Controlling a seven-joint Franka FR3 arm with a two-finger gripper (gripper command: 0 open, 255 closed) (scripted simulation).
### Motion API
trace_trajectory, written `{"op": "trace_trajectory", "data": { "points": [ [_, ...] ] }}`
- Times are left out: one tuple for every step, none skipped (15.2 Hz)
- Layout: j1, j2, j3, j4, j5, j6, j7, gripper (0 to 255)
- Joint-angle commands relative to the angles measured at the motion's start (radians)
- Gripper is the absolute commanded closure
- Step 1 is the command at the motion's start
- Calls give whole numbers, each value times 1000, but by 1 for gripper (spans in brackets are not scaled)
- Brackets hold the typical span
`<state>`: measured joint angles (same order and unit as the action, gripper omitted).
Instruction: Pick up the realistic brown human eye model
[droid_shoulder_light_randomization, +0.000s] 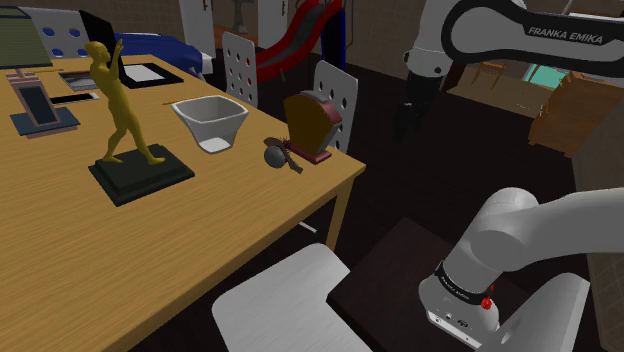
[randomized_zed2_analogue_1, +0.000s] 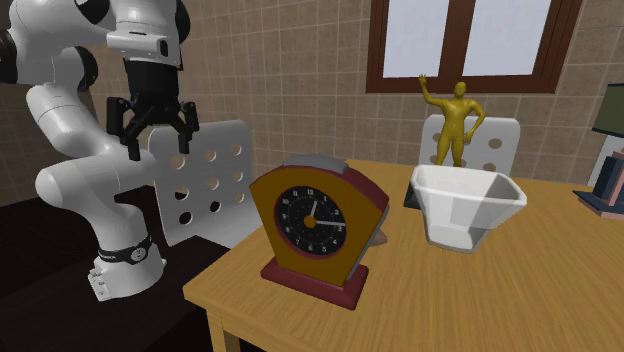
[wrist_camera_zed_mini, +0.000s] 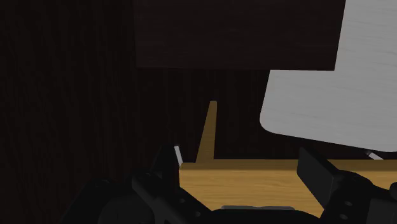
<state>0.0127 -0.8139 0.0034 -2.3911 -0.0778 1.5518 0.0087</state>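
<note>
The hand (randomized_zed2_analogue_1: 157, 147) hangs pointing down just off the table (randomized_zed2_analogue_1: 450, 300), its fingers apart.

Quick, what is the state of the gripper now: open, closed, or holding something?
Gripper: open, holding nothing.

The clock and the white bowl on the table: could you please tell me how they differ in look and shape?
The clock is yellow-brown with a black dial and dark red base; the bowl is plain white. The clock is closed with a rounded top; the bowl is open above and narrows downward. Both stand upright on the wooden table, the clock nearer its corner than the bowl.
</note>
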Motion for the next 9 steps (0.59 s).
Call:
{"op": "trace_trajectory", "data": {
  "points": [
    [0,0,0,0,0,0,0,0],
    [2,33,11,11,12,21,21,0],
    [4,66,23,24,24,40,41,0],
    [5,100,34,38,34,60,61,0],
    [6,134,44,54,44,79,80,0],
    [8,169,55,70,53,96,100,0],
    [9,204,65,88,62,114,119,0],
    [10,239,75,108,69,130,137,0],
    [10,275,84,128,76,145,156,0]
  ]
}}
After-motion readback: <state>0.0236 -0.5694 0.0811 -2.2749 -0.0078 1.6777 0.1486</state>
